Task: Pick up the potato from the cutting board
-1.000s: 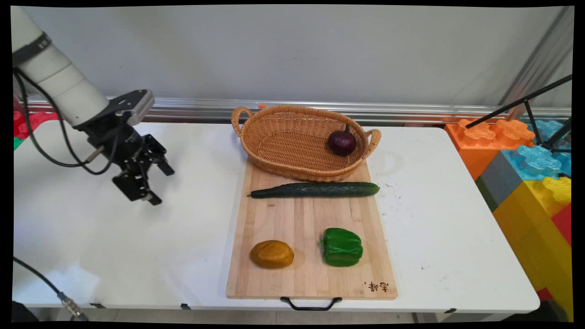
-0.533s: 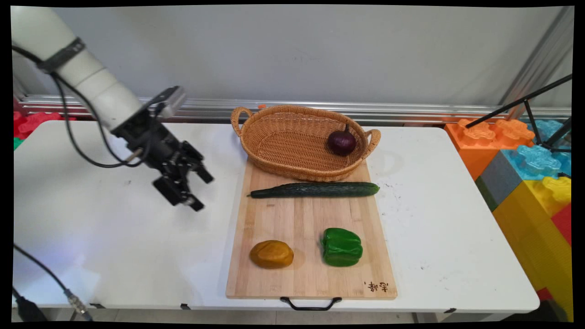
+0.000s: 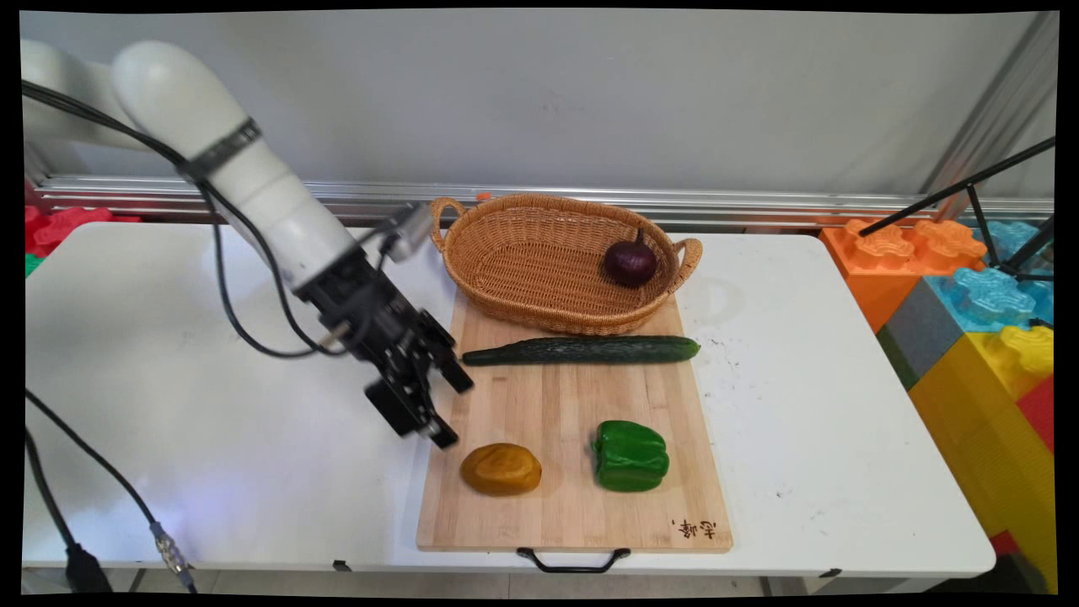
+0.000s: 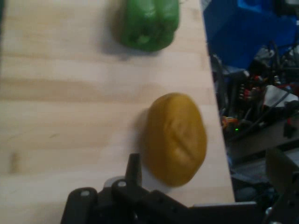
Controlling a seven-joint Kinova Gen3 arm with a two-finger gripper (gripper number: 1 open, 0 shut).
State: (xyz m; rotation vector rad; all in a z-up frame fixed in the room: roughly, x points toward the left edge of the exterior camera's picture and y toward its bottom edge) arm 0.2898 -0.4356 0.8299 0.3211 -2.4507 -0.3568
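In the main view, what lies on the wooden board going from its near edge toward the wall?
Potato and green pepper side by side → cucumber → basket holding a red onion.

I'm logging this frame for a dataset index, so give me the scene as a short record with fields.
gripper: black two-finger gripper, open, above the left edge of the cutting board
nearest thing: yellow-brown potato, lying on the board just below the gripper in the main view
also on board: green bell pepper beside the potato; cucumber lying across the board
basket: wicker basket at the board's far end
in basket: red onion
surface: white table
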